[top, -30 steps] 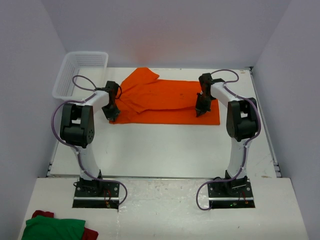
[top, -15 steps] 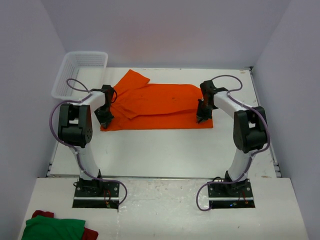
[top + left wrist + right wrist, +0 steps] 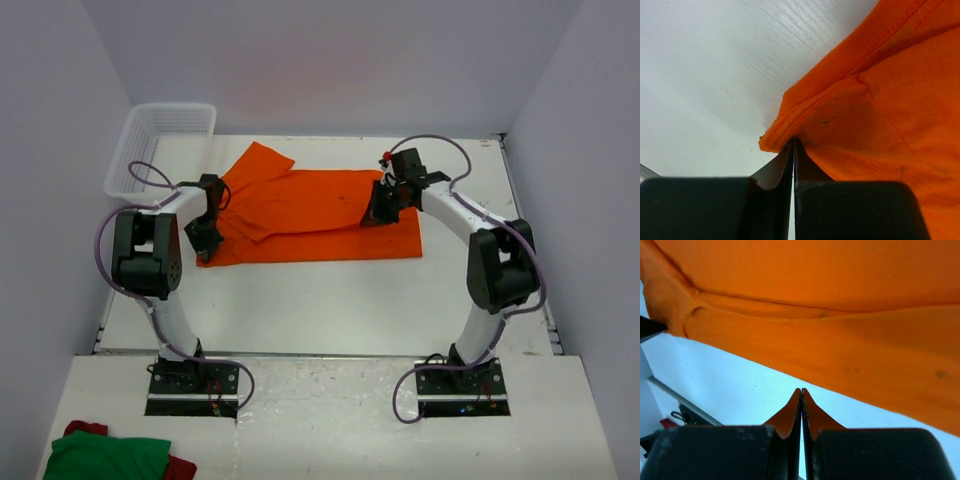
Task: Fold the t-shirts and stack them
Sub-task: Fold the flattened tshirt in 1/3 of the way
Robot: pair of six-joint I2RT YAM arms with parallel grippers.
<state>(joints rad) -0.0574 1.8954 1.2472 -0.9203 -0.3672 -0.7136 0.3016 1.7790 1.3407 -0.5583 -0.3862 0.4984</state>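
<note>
Overhead: a bright orange soft fabric t-shirt lies spread on my white bench, toward twelve o'clock. Its long axis runs nine to three, and a sleeve points to eleven.

Left wrist: my left hand is closed, pinching the hem corner at the shirt's nine o'clock end, I judge to pull it straight.

Right wrist: my right hand is closed on nothing, its tips by the cloth's edge.

The t-shirt lies across the table, with the basket behind its left end.
</note>
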